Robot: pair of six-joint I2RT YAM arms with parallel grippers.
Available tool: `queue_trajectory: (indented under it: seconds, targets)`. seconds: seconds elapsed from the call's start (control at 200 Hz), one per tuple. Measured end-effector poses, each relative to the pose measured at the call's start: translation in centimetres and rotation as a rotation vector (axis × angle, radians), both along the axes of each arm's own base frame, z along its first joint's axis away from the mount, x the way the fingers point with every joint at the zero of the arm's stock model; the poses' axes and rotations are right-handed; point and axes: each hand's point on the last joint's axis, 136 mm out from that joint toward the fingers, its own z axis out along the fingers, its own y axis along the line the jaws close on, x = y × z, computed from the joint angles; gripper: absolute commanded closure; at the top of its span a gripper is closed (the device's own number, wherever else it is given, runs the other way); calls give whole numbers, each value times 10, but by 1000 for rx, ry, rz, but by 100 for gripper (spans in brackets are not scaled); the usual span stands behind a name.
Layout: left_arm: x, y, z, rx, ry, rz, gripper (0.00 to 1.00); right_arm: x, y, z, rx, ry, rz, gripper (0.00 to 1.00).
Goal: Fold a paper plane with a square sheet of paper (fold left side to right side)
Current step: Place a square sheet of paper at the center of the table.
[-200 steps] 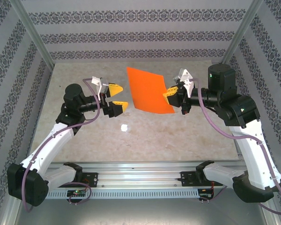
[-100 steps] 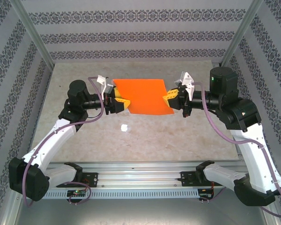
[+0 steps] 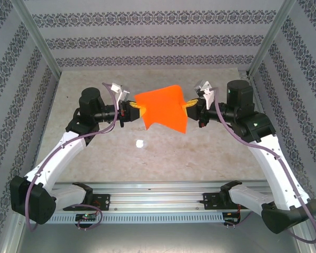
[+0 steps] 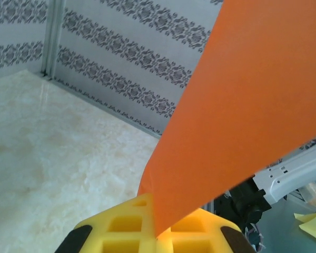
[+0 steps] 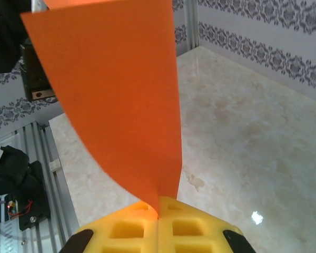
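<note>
One change, left end effector newly pinching sheet, seemingly bowed

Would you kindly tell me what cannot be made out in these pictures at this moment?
Top external view: the white speck on the table is too small to identify; whether the square sheet of paper, pinched between the left gripper and right gripper, carries a crease is unclear.
Left wrist view: the sheet runs off the top and right edges.
Right wrist view: the sheet runs off the top edge.
</note>
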Motion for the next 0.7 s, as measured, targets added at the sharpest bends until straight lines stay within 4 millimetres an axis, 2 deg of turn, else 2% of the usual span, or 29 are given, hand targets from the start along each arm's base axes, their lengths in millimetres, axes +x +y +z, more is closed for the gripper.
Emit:
queue_trajectory:
  seconds: [0.065, 0.105, 0.225, 0.385, 0.555, 0.629, 0.699]
  targets:
    - [9, 1, -15, 26, 92, 43, 100, 12, 2, -23, 5, 62, -27, 94]
    - [15, 1, -26, 46, 157, 68, 100, 20, 3, -37, 6, 104, -46, 75]
    - [34, 3, -69, 141, 362, 152, 100, 52, -4, -82, 4, 230, -139, 53]
    - [44, 8, -137, 294, 620, 211, 100, 89, -35, -134, -23, 375, -326, 47]
    - [42, 15, -206, 463, 844, 235, 100, 102, -58, -174, -71, 468, -469, 46]
    - [40, 19, -223, 519, 907, 250, 100, 103, -62, -186, -57, 509, -513, 47]
    - [40, 22, -227, 553, 941, 263, 100, 101, -64, -197, -36, 557, -557, 48]
